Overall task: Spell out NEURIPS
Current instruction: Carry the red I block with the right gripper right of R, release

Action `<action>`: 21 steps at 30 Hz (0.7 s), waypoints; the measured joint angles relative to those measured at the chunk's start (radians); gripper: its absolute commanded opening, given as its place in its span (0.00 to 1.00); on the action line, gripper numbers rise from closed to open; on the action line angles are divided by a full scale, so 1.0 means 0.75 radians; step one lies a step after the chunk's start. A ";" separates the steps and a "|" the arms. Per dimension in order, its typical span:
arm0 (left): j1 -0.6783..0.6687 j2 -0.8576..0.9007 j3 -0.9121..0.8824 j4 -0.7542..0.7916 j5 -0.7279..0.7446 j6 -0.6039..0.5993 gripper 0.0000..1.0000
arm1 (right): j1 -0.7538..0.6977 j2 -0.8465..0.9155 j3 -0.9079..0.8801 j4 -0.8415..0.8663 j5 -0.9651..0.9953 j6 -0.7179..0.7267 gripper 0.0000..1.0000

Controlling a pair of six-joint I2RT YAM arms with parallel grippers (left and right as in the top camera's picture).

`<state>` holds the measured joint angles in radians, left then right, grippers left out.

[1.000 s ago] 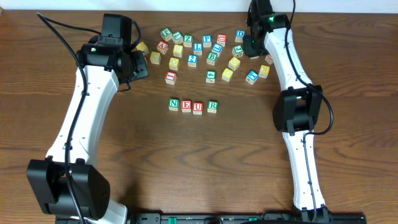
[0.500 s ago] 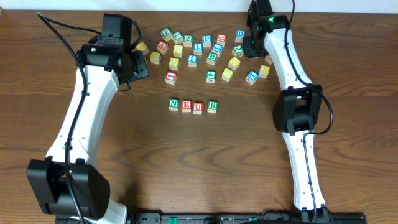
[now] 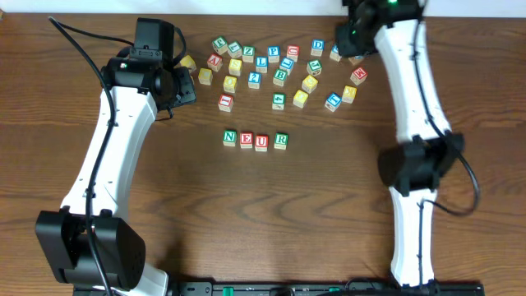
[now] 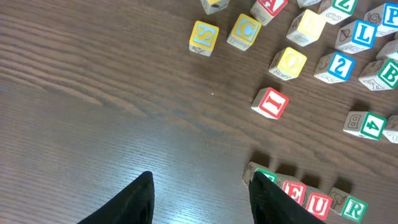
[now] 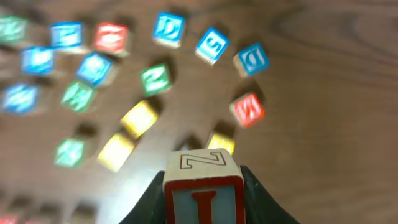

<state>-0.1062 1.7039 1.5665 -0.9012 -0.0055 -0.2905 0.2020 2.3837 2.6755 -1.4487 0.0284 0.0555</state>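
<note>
Four cubes stand in a row mid-table: green N point(image 3: 230, 138), red E point(image 3: 246, 141), red U point(image 3: 261, 141), green R point(image 3: 281, 140). The row also shows at the lower right of the left wrist view, with the U point(image 4: 318, 205) in plain sight. My right gripper point(image 5: 203, 202) is shut on a red-bordered I cube point(image 5: 203, 171) with a Z outline on top, held above the loose cubes. In the overhead view it point(image 3: 353, 34) is at the back right. My left gripper point(image 4: 202, 199) is open and empty, left of the row and above bare table. A blue P cube point(image 3: 274, 53) lies among the loose cubes.
Several loose cubes are scattered along the back of the table. Another red I cube point(image 3: 225, 102) lies apart, in front of them, and shows in the left wrist view point(image 4: 270, 102). A yellow S cube point(image 4: 203, 37) and a blue S cube point(image 5: 212, 45) lie there too.
My right arm has risen above the cubes at the back right, carrying the I cube. The left arm and the row have not moved.
</note>
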 measured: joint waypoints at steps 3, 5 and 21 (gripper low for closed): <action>0.000 0.000 0.000 -0.001 0.000 0.000 0.49 | 0.022 -0.086 0.016 -0.132 -0.055 0.000 0.15; 0.000 0.000 0.000 0.000 0.000 0.000 0.49 | 0.039 -0.095 0.018 -0.214 -0.090 0.000 0.15; 0.000 0.000 0.000 0.001 0.000 0.000 0.49 | 0.218 -0.024 -0.660 -0.050 -0.163 0.132 0.13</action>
<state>-0.1062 1.7039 1.5665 -0.9005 -0.0055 -0.2905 0.3656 2.3657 2.1803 -1.4860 -0.0940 0.1547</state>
